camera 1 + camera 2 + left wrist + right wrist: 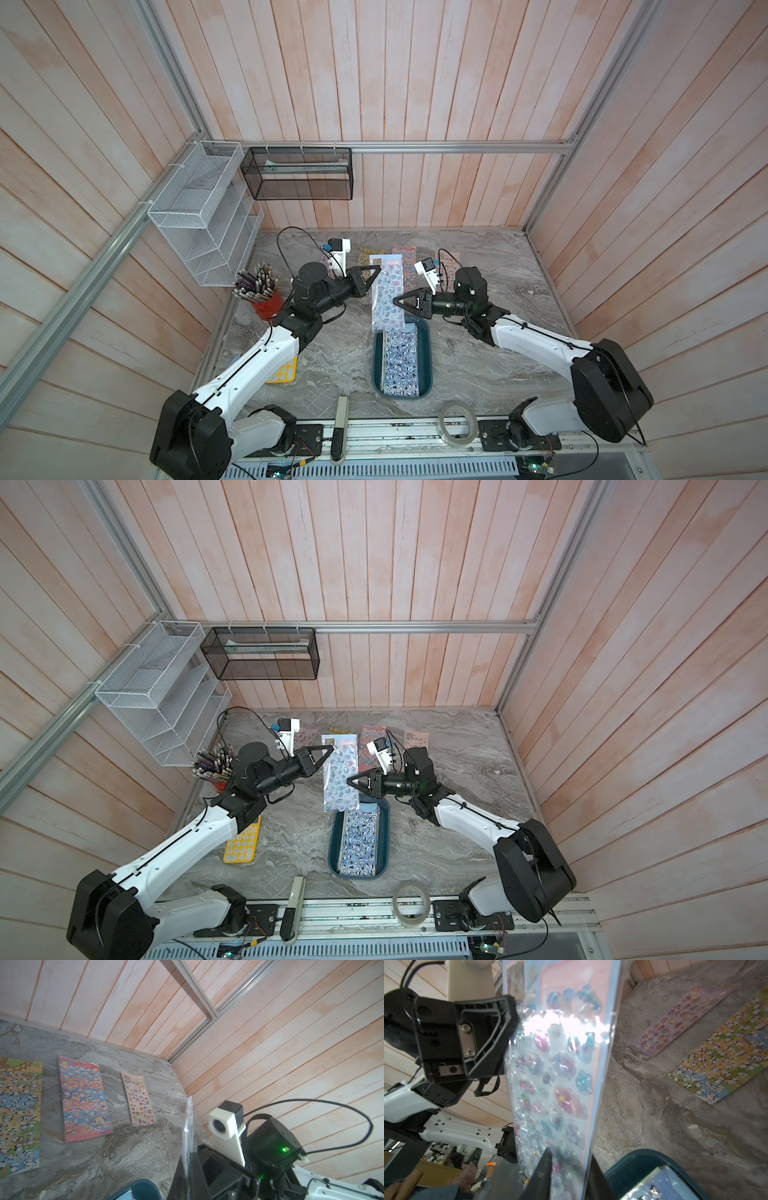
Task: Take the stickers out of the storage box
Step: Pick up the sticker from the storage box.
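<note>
Your left gripper (pixel 376 271) is pressed together on one edge of a puffy sticker sheet (pixel 382 316). Your right gripper (pixel 395 300) is closing on the opposite edge. The sheet hangs between them, over the far end of the storage box (pixel 429 361). More stickers (pixel 399 365) lie inside it, below the right gripper.

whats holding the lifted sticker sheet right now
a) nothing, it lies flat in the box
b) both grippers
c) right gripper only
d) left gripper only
D: the left gripper pinches the sheet near its far end and the right gripper is still closing on its opposite edge, with the sheet held up over the far end of the box.
</note>
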`<action>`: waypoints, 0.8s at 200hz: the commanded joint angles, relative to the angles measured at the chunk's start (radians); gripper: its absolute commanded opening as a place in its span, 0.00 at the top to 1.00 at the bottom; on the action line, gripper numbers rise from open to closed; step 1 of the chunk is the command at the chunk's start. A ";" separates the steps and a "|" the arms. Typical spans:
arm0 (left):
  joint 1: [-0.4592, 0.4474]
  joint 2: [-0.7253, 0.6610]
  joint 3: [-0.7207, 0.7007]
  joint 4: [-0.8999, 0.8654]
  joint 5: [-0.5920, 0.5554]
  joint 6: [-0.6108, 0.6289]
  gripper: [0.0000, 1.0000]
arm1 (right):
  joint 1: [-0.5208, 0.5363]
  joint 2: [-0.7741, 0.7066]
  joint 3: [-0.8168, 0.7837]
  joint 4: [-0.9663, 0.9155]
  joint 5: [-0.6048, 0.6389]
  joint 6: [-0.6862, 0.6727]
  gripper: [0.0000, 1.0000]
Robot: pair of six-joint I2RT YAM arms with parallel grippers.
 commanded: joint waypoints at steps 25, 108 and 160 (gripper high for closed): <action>0.015 0.022 -0.006 0.019 -0.005 -0.030 0.48 | 0.004 -0.064 0.012 -0.142 0.067 -0.075 1.00; 0.033 -0.071 -0.028 -0.104 -0.163 -0.004 0.00 | -0.031 -0.075 0.253 -0.835 0.841 -0.394 1.00; 0.065 -0.162 -0.070 -0.164 -0.275 -0.024 0.00 | -0.093 0.024 0.387 -0.935 1.178 -0.450 1.00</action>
